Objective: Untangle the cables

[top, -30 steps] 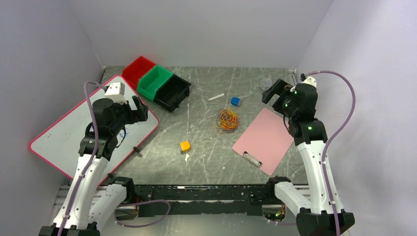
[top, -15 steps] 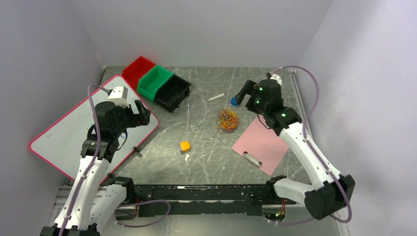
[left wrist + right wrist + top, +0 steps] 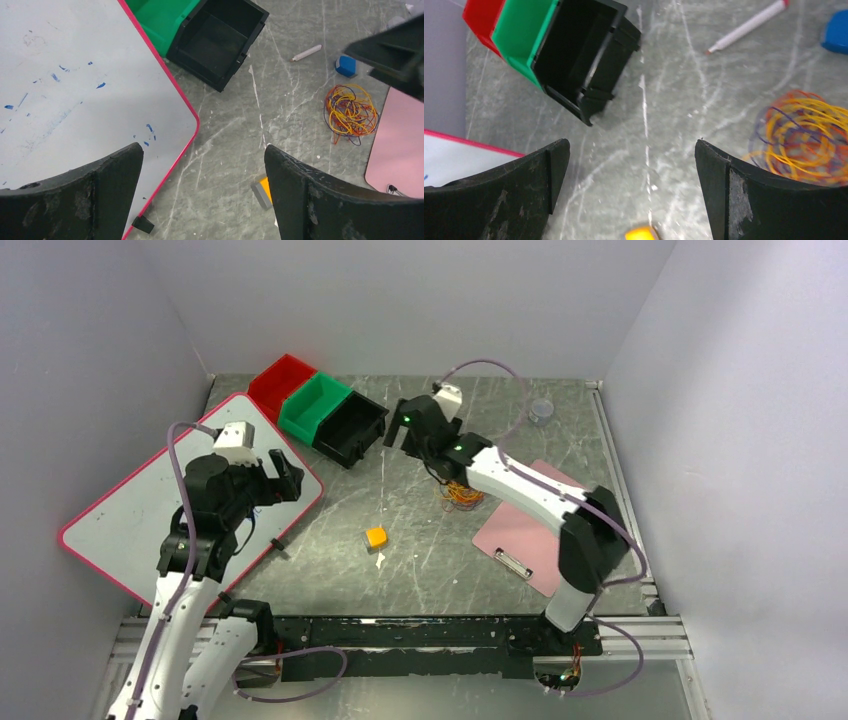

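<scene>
Right claw swung in from 3 o'clock — I now hold it at 10 o'clock of the cables (spread apart, empty). Left claw also apart; untangling unstarted.

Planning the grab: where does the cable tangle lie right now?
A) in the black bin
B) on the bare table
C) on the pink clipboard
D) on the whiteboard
B: the left wrist view shows the cables lying on the grey table, beside the edge of the clipboard.
</scene>
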### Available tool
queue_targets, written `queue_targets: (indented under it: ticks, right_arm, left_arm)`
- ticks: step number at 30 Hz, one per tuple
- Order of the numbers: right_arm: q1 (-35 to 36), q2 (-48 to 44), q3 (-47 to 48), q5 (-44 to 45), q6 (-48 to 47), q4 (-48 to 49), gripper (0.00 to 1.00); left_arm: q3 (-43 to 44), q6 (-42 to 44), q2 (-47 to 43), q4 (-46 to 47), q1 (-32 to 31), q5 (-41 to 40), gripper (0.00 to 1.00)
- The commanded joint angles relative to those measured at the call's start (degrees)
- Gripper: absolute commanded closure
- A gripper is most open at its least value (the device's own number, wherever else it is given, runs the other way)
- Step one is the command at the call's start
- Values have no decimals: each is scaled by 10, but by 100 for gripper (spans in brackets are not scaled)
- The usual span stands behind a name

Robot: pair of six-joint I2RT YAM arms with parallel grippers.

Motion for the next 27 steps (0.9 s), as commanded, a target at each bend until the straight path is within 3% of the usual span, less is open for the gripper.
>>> queue_targets:
  ticks: [1, 14, 27]
  right_arm:
    - [19, 82, 69, 44, 16, 44, 0]
    - [24, 319, 279, 33, -3, 17, 0]
    - [23, 453, 419, 27, -45, -25, 1]
  left_arm:
    - [20, -3, -21, -24, 1, 14, 5]
    - [4, -2, -32, -14, -1, 13, 6]
    - [4, -4, -31, -19, -11, 1, 7]
